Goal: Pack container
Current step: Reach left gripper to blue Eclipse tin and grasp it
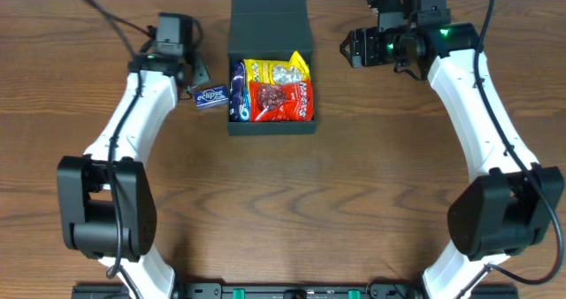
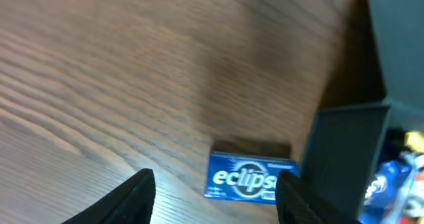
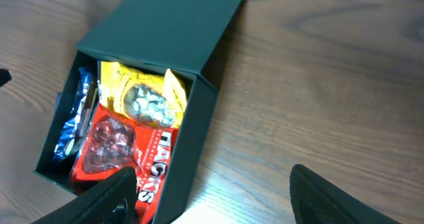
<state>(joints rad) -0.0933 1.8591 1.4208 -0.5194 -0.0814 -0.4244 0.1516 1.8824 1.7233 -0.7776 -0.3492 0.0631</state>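
— While the left gripper [image 2: 215, 187] hangs spread by the mint box [image 1: 210, 95], where's the container [image 1: 268, 20]?
— Far middle of the table [image 1: 292, 202], lid back, packets [image 1: 281, 100] inside. Right gripper [image 3: 212, 177] beside it gapes empty too.

Left arm [image 1: 133, 126] stretches up the left side toward the far edge, wrist tipped down. The left gripper [image 2: 215, 196] sits low, fingers spread, gripping nothing. Right arm [image 1: 482, 104] reaches far on the right, wrist turned inward. The right gripper [image 3: 212, 181] hangs wide open, empty.
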